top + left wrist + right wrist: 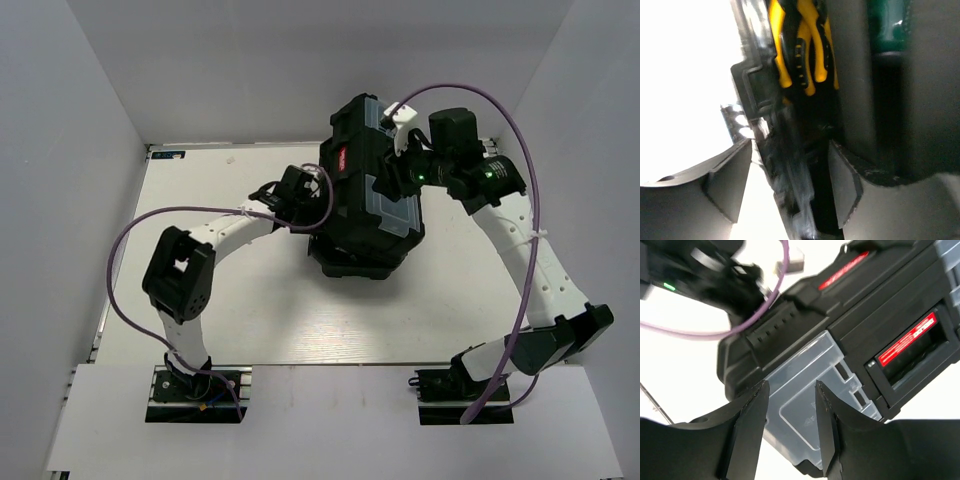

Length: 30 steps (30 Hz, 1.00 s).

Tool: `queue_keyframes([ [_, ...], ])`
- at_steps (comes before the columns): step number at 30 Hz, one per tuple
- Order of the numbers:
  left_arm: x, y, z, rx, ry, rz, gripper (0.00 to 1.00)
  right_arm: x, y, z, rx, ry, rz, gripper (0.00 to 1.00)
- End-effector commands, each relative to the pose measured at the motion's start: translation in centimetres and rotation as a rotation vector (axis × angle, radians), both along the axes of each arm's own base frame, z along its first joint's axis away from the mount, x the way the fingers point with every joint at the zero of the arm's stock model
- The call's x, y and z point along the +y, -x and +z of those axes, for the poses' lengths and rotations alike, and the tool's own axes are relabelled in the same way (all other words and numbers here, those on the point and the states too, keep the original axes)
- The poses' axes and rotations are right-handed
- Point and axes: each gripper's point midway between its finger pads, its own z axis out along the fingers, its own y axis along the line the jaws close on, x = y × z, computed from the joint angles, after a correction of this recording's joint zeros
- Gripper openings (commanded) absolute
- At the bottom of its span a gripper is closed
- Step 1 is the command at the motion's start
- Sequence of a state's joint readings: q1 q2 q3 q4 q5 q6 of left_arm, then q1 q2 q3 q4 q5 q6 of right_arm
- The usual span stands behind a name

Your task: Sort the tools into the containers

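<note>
The black toolbox (362, 215) stands mid-table, its lid tilted up over the base. My left gripper (300, 196) is at the box's left side. In the left wrist view its jaws (790, 145) are open and straddle a black edge of the toolbox (785, 175), with gaps on both sides. Beyond lie the yellow-handled pliers (800, 45) and a green screwdriver handle (887, 25) inside the box. My right gripper (392, 172) hovers over the lid, open (791, 385) above a clear compartment lid (805, 385), holding nothing. The red-labelled handle (907, 340) is to its right. Other tools are hidden.
White walls close in the table on the left, back and right. My right arm's purple cable (520, 150) loops over the box's far right corner. Bare white tabletop (330, 320) lies between the box and the arm bases.
</note>
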State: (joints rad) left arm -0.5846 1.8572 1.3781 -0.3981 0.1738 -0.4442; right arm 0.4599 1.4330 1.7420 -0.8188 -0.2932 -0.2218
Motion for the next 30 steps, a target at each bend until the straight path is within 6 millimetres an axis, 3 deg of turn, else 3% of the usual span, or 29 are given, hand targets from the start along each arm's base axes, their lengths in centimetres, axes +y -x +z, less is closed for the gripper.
queue_keyframes([
  [1,-0.5,-1.7,14.9,-0.327,0.162,-0.001,0.73,-0.7,-0.5,0.0,-0.046,0.018,-0.027,0.48],
  [4,0.8,-1.6,17.2,-0.377,0.169,0.037,0.77,-1.3,-0.2,0.1,-0.058,0.019,-0.037,0.49],
  [9,1.7,-1.3,18.9,-0.400,0.160,0.065,0.81,-1.8,0.3,-0.7,-0.054,0.027,-0.045,0.52],
  [13,3.2,-1.4,18.6,-0.407,0.127,0.113,0.82,-2.5,0.4,-1.5,-0.061,0.045,-0.073,0.56],
  [18,4.8,-0.4,18.2,-0.420,0.103,0.151,0.82,-6.0,-1.9,-1.9,-0.122,0.091,-0.283,0.59],
  [19,5.0,-0.1,18.8,-0.438,0.116,0.152,0.82,-6.2,-1.9,-2.4,-0.115,0.096,-0.290,0.54],
  [21,5.5,0.0,17.8,-0.426,0.105,0.160,0.79,-5.9,-1.8,-3.4,-0.083,0.091,-0.258,0.45],
  [22,5.4,0.1,17.4,-0.421,0.109,0.151,0.77,-5.4,-1.4,-4.4,-0.055,0.088,-0.226,0.27],
  [25,5.6,0.6,14.4,-0.364,0.094,0.163,0.63,-5.4,-1.7,-6.8,-0.002,0.112,-0.222,0.00],
  [26,5.9,1.2,12.5,-0.324,0.076,0.168,0.57,-5.6,-2.0,-7.7,0.019,0.127,-0.233,0.00],
  [28,5.9,1.2,11.3,-0.321,0.074,0.168,0.50,-6.7,-2.4,-9.2,0.041,0.176,-0.284,0.00],
  [30,6.3,1.9,8.7,-0.268,0.046,0.173,0.46,-8.4,-2.9,-10.1,0.041,0.217,-0.355,0.00],
])
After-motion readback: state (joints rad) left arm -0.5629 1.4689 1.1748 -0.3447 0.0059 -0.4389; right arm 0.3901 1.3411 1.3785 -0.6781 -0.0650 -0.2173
